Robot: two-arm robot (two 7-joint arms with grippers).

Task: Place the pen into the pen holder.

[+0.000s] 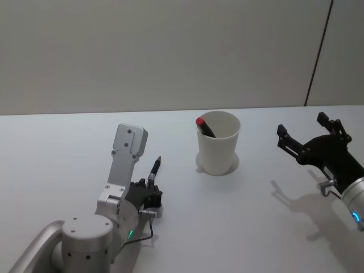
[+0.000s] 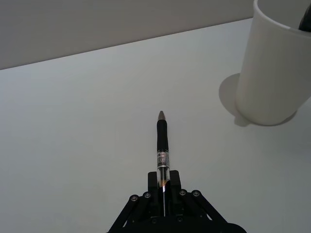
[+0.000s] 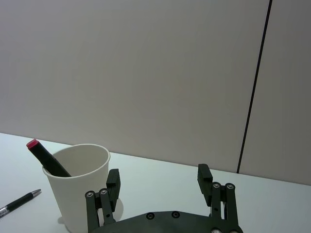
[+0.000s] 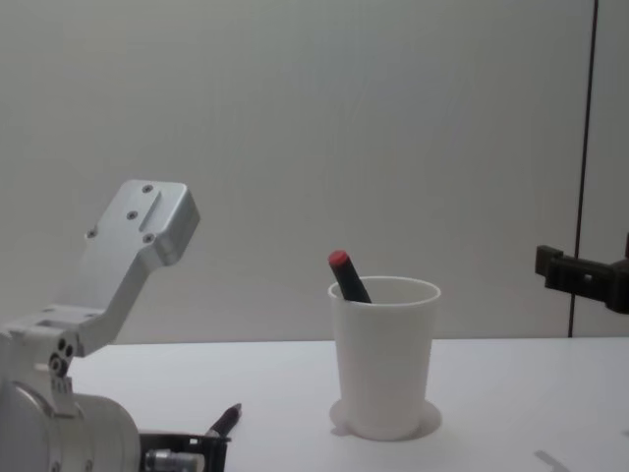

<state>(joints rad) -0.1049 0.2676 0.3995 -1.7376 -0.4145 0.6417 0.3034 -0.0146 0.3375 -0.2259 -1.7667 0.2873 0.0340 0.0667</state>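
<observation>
While left gripper grips one pen, another pen occupies the holder.

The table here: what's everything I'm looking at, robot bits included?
pen holder: one, white paper cup, standing mid-table.
marker: one, black with red cap, leaning inside the pen holder.
pen: one, black grip and clear barrel, held left of the pen holder.
table: one, white, under everything.
left gripper: one, black, shut on the pen, low over the table.
right gripper: one, black, open and empty, right of the pen holder.
</observation>
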